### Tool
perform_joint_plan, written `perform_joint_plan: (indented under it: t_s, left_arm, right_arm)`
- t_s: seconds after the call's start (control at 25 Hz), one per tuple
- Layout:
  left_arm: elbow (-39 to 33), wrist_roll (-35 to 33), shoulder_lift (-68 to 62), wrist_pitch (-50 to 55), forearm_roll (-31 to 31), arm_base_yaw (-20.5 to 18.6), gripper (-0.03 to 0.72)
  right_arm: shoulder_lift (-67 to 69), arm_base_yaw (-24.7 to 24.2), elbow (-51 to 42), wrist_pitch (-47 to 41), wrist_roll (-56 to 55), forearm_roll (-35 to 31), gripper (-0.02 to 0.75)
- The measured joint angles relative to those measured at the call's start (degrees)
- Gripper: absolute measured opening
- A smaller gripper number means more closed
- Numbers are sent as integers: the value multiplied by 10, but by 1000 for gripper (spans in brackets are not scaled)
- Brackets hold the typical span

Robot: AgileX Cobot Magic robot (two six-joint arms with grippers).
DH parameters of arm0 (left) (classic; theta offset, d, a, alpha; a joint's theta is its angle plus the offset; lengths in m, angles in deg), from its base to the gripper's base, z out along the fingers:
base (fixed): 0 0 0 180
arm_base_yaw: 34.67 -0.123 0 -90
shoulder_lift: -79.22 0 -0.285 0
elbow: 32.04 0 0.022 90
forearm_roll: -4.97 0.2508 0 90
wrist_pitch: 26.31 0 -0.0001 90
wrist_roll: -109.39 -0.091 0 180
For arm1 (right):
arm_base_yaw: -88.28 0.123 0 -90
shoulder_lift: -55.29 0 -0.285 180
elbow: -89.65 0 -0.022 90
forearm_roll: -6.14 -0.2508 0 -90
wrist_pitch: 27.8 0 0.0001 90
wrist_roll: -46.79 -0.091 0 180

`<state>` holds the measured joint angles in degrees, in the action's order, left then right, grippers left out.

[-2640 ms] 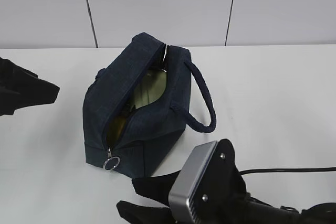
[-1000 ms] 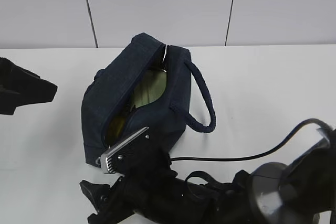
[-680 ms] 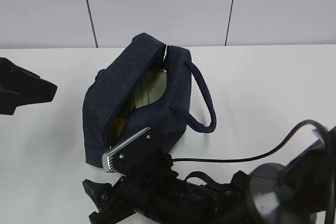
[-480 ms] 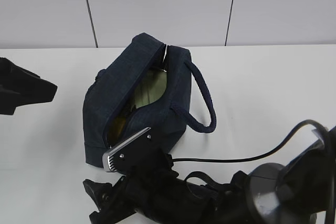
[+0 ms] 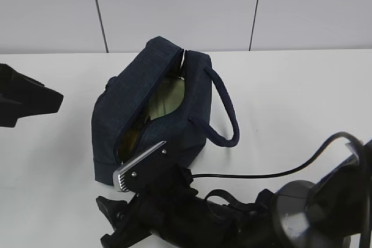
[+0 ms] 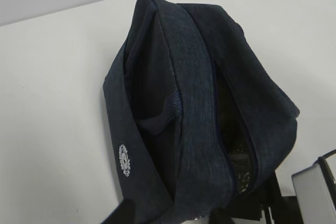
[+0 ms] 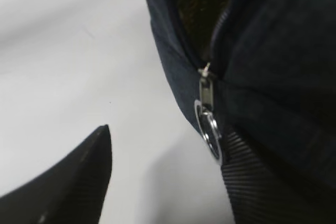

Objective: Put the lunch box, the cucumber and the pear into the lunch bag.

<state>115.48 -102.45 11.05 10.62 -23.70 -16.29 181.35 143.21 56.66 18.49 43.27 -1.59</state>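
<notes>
1. Right now the lunch bag (image 5: pixel 156 114) sits on the white bench (image 5: pixel 302 103) with its zipper partly undone. A pale green lid, seemingly the lunch box (image 5: pixel 165 98), shows through the slit, with something yellowish near the front end that may be the pear. I cannot spot the cucumber.
2. The right hand (image 5: pixel 119 225) hovers low at the bag's near end. Two dark fingertips show in the right wrist view, one right beside the ring pull (image 7: pixel 209 129), so the hand looks spread and holds nothing.
3. If that hand closes from here, it will likely pinch air or fabric, since the ring hangs flat against the cloth.
4. A pull on the zipper could drag the whole bag, because nothing pins it down. The left hand (image 5: pixel 23 100) waits well off to the side; I cannot tell whether it is spread or pressed together.
5. Soft sides may sag and narrow the slit.
</notes>
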Motion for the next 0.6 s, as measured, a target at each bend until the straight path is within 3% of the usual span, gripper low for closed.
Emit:
perform_joint_plan:
  t_s: [0.24,0.4,0.6]
  left_arm:
    - [0,0,0,0,0,0,267]
    - [0,0,0,0,0,0,267]
    - [0,0,0,0,0,0,255]
  right_arm:
    - [0,0,0,1,32,-9,299]
    - [0,0,0,1,52,-41,35]
    - [0,0,0,1,63,-58,0]
